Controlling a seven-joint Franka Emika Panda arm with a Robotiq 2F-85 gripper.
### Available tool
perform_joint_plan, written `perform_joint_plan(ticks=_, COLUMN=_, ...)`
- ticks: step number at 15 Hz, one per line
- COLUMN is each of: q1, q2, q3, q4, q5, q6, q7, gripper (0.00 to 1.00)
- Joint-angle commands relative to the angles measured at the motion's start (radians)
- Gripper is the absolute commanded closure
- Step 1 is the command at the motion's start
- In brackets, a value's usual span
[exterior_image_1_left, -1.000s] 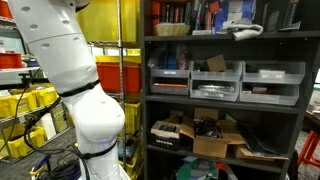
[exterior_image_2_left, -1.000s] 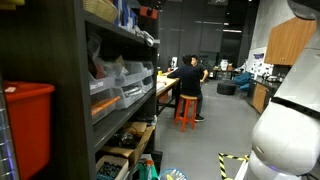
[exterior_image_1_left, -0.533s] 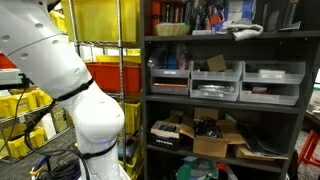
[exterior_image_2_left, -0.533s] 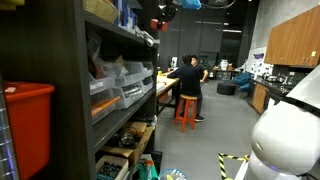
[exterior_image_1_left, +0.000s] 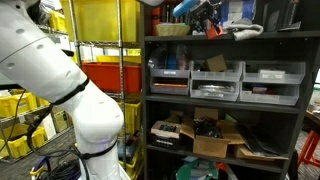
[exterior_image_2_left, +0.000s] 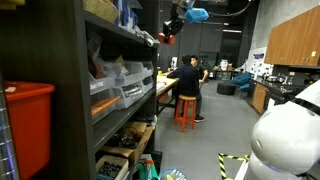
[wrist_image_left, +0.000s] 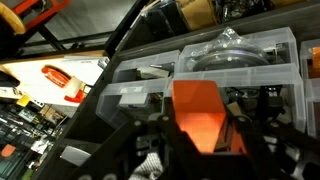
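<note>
One arm (exterior_image_1_left: 62, 62) stretched high | end effector (exterior_image_1_left: 207, 24) at top shelf (exterior_image_1_left: 250, 38) | gripping orange block (wrist_image_left: 205, 115)

Shelving (exterior_image_1_left: 225, 100) frontal and lengthwise; wrist view close over bins (wrist_image_left: 235, 60)

Orange block (wrist_image_left: 205, 112): smooth, matt, plastic in look. Storage bins (wrist_image_left: 240, 55): translucent plastic, slightly glossy. Shelving unit (exterior_image_1_left: 225, 38): dark wood, matt finish. Robot arm shell (exterior_image_1_left: 60, 60): white plastic, glossy. Boxes (exterior_image_1_left: 215, 145) on the lower shelf: brown cardboard, matt, creased. Yellow crates (exterior_image_1_left: 100, 18): smooth plastic. Red crate (exterior_image_2_left: 28, 120): plastic, semi-gloss.
</note>
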Motion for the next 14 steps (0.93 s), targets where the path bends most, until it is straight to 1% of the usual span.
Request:
perform_joint_plan(ticks=1, q1=-0.034, q2=-0.048, q3=0.033, q4=-0.076, q5=-0.074, q6=-0.006, q7=0.056, gripper=0.84)
perform_joint_plan(ticks=5, q1=-0.014, q2=-0.034, q3=0.027, q4=-0.093, q5=-0.067, q6=-0.081, q7=0.047, gripper=0.84)
perform_joint_plan(ticks=10, q1=0.010, q2=0.030, q3=0.002, q4=-0.068, q5=-0.042, q6=-0.167, q7=-0.001, gripper=0.84)
perform_joint_plan(ticks=11, q1=0.011, q2=0.043, q3=-0.002, q4=-0.063, q5=-0.042, q6=-0.170, q7=-0.006, gripper=0.84)
perform_joint_plan(ticks=14, q1=-0.008, q2=0.085, q3=0.007, q4=-0.057, q5=-0.080, q6=-0.113, q7=0.033, gripper=0.84)
